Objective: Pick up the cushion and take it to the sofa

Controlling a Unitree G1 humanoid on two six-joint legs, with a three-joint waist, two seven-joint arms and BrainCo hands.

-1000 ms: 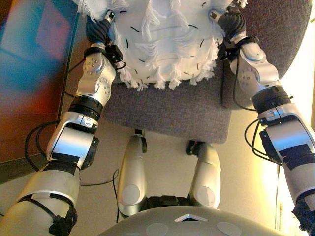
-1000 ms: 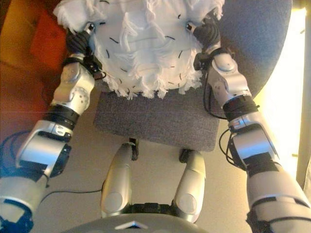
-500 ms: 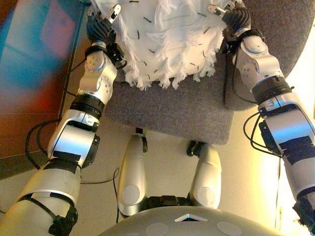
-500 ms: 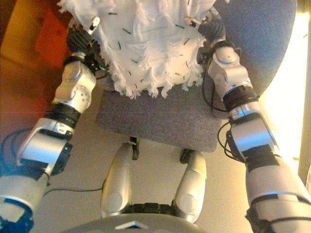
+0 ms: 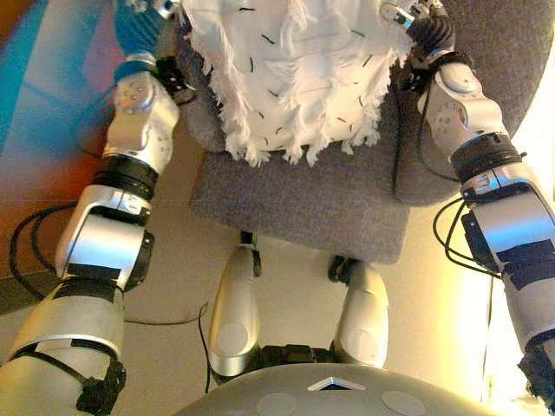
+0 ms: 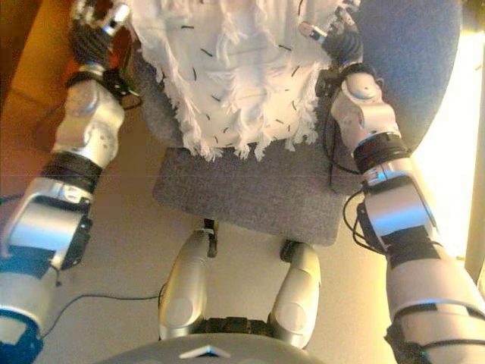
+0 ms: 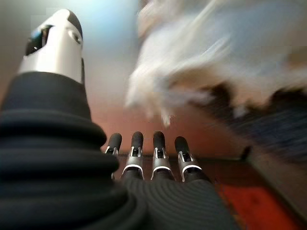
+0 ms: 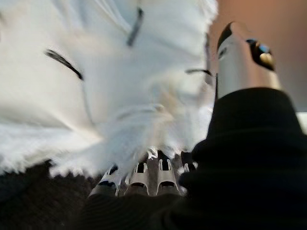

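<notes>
The cushion point(image 5: 290, 69) is white with a shaggy fringed pile, flecked with short black dashes across its surface. The chair point(image 5: 312, 204) beneath it is upholstered in a dark grey woven fabric. The floor point(image 5: 286, 286) is pale beige. At the robot's left, a surface point(image 5: 52, 95) shows blended red-brown, orange and teal-blue patches.

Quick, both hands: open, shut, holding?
Left hand: open, off the cushion.
Right hand: against the cushion; open.
</notes>
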